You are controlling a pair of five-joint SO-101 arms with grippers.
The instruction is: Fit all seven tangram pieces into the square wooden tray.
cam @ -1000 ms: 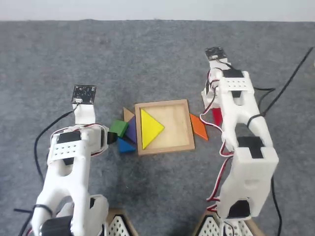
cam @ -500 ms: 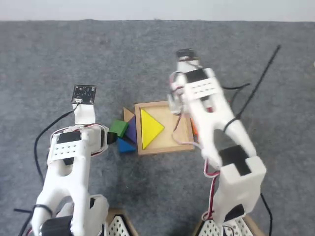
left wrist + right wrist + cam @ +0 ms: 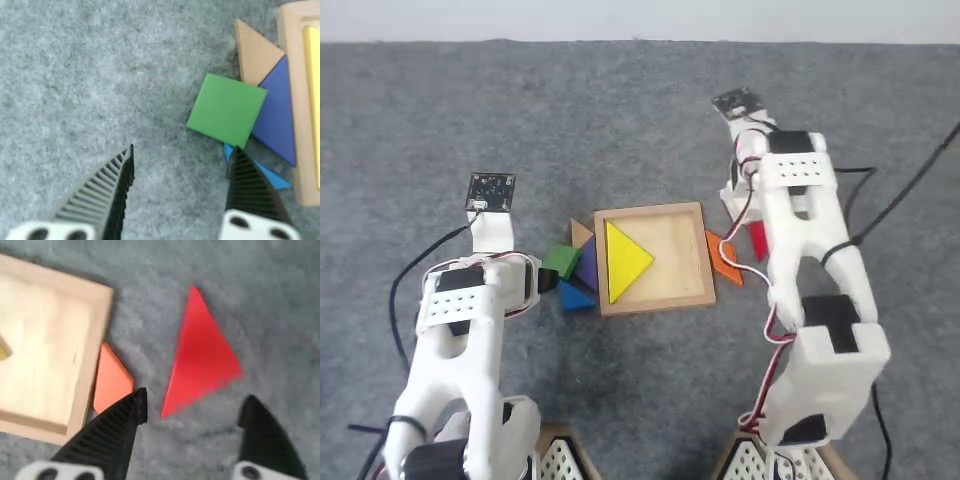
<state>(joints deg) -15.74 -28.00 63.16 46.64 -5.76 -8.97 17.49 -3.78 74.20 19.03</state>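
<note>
The square wooden tray (image 3: 695,252) lies mid-table with a yellow triangle (image 3: 624,258) inside, against its left wall. Left of the tray cluster a green square (image 3: 561,261) (image 3: 227,110), a tan triangle (image 3: 253,50), a dark blue piece (image 3: 275,115) and a light blue triangle (image 3: 259,170). My left gripper (image 3: 180,172) stands open over the carpet beside the green square. Right of the tray lie an orange piece (image 3: 723,257) (image 3: 111,384) and a red triangle (image 3: 201,354). My right gripper (image 3: 194,415) hangs open above the red triangle, holding nothing.
Grey carpet (image 3: 620,120) covers the table, with open room behind the tray and at the far left. Cables (image 3: 910,170) trail to the right of the right arm. The arm bases (image 3: 560,455) sit at the near edge.
The right arm swung left over the tray half a second ago, then came back right and now hangs over the red triangle. The left arm has stayed still.
</note>
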